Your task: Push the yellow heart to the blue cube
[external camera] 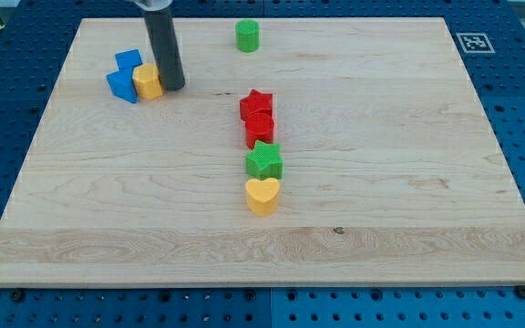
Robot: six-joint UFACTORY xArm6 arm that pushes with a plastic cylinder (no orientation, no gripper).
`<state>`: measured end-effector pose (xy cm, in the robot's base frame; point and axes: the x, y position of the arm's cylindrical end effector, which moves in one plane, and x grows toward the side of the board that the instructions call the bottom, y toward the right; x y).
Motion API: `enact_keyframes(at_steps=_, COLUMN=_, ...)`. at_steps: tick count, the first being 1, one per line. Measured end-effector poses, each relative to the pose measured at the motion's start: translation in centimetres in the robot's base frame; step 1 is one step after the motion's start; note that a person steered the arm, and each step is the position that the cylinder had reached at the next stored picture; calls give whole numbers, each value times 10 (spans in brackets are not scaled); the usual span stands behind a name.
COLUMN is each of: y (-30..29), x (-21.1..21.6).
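Up at ten o'clock on the wooden board (381, 164), my tip (173, 87) is down on the surface, pressed right against the right side of a small yellow block (148, 82) (shape hard to call from here, it looks rounded or many-sided). That yellow block is touching two blue pieces: a blue block (123, 86) at its nine o'clock, and a blue cube (128, 62) just behind, at about eleven o'clock. All three are bunched tight, with the dark rod (164, 41) rising straight up out of the top of the view.

No pincer on this arm, mind you: it ends in a plain rod, so nothing is clenched, released or grasped.

Now the yellow heart (262, 195), the piece that matters: it sits near the board's middle, a little toward six o'clock, well apart from my tip and from the blue cube. From my tip it lies at roughly four o'clock.

Touching the heart at its twelve o'clock is a green star (264, 160). Above that comes a red block (260, 127), touching the star, and a red star (256, 104) touching that in turn. Four pieces in one line, running from six to twelve o'clock.

Off alone at twelve o'clock near the board's far edge stands a green cylinder (248, 35), upright and clear of everything.

A black-and-white marker tag (474, 42) sits at the board's two o'clock corner.
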<state>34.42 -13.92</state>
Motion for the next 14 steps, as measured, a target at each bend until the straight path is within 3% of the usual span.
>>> enact_keyframes(at_steps=2, y=-20, x=-1)
enact_keyframes(at_steps=3, y=-20, x=24)
enact_keyframes(at_steps=5, y=-13, x=182)
enact_keyframes(at_steps=6, y=55, x=229)
enact_keyframes(at_steps=8, y=159, x=228)
enact_keyframes(at_steps=9, y=164, x=221)
enact_keyframes(at_steps=12, y=120, x=169)
enact_keyframes(at_steps=14, y=95, x=111)
